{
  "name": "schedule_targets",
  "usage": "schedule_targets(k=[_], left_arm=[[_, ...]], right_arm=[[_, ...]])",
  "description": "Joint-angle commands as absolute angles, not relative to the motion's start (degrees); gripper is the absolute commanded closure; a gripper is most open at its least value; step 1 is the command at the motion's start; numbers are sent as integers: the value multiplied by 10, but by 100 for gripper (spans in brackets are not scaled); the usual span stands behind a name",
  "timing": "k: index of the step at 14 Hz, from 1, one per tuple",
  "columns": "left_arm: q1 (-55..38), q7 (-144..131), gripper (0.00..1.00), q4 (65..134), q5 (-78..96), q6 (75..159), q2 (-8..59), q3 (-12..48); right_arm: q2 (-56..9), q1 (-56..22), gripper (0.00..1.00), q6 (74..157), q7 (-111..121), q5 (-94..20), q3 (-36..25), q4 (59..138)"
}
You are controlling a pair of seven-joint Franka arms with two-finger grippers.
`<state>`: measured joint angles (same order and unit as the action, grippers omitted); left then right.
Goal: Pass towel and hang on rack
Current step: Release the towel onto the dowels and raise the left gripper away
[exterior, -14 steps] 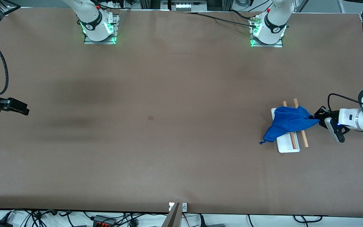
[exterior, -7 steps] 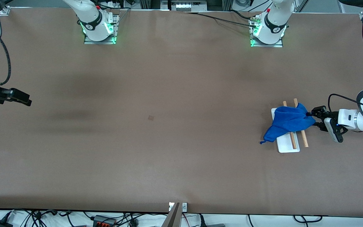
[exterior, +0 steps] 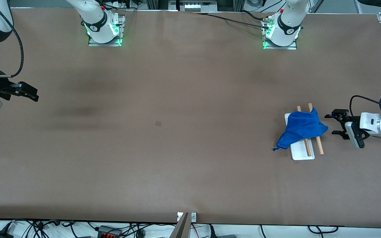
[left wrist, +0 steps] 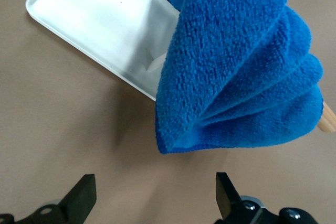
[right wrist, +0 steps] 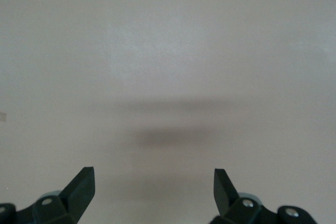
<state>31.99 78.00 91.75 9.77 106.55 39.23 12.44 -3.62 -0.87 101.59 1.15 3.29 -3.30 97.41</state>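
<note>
With bright blue soft towel (exterior: pixel 301 129) draping wooden-rod white rack (exterior: pixel 302 152), hanging looking done; left gripper (exterior: pixel 333 124) hovering beside, fingers spread, empty; right gripper (exterior: pixel 28 93) waiting, fingers apart.

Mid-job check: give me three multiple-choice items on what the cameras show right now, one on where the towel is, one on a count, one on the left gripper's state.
1. Where is the towel?
A. Draped over the rack's rods
B. Flat on the table at the right arm's end
C. Held in the right gripper

2. How many wooden rods does the rack have?
A. One
B. Two
C. Four

3. What is the state of the left gripper?
A. Shut on the towel
B. Shut on a rod
C. Open, clear of the towel

Key: 1 A, the blue cloth lies across both rods with one corner trailing to the table. 2 B, two parallel rods poke out from under the cloth. 3 C, its fingers stand apart beside the rack, with a gap to the cloth. The right gripper waits open at its own end of the table.
</note>
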Motion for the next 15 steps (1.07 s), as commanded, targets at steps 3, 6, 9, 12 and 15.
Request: schedule_targets(k=[3, 6, 9, 12, 15], left_arm=[[330, 793, 0, 871, 99, 998, 390, 128], [330, 793, 0, 838, 91, 953, 388, 129], [326, 788, 0, 779, 90, 892, 382, 130], [322, 739, 0, 725, 90, 801, 381, 132], [322, 702, 0, 685, 90, 746, 377, 133]], right_arm=[[-26, 1, 0, 997, 22, 37, -22, 982], [-25, 1, 0, 998, 21, 35, -22, 979], [-25, -3, 0, 1005, 22, 34, -21, 979], [-25, -4, 0, 1003, 22, 34, -21, 977], [-25, -7, 0, 1005, 22, 34, -21, 977]])
